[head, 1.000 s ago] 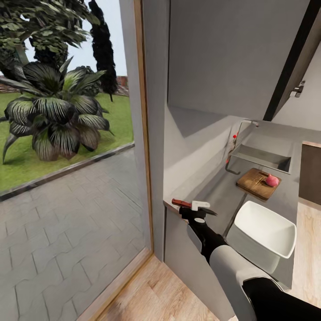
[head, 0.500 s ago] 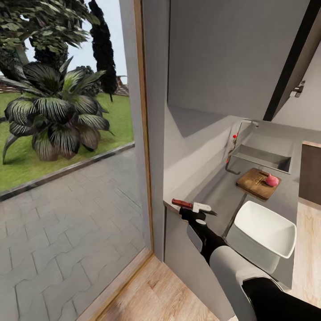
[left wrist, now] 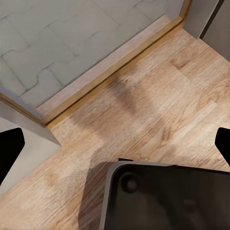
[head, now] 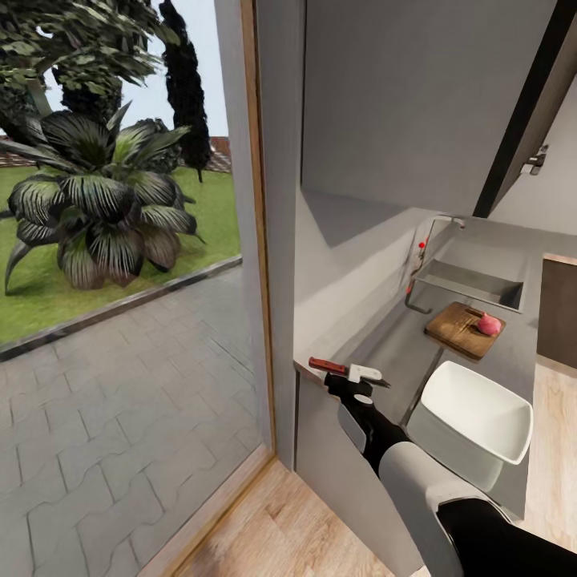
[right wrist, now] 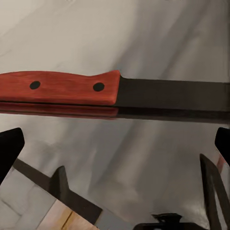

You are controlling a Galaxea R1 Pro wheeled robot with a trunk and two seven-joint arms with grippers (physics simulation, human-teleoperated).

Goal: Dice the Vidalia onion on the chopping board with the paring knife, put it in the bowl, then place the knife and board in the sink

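right gripper (head: 353, 378) jaws spread beside paring knife (right wrist: 96, 91) | left gripper (left wrist: 115, 143) jaws spread over floor (left wrist: 158, 96)

My right arm (head: 417, 473) is showing as a glossy black forearm sleeve running into a rounded white shell segment, then a black upper section nearer my trunk. A small grey oval panel is sitting on the forearm's side. My right gripper (head: 353, 383) is wearing matte black, with a pale grey block at its tip. In the left wrist view, a dark rounded-corner housing (left wrist: 167, 196) with a shallow round recess is showing, flanked by black fingertips (left wrist: 9, 148).
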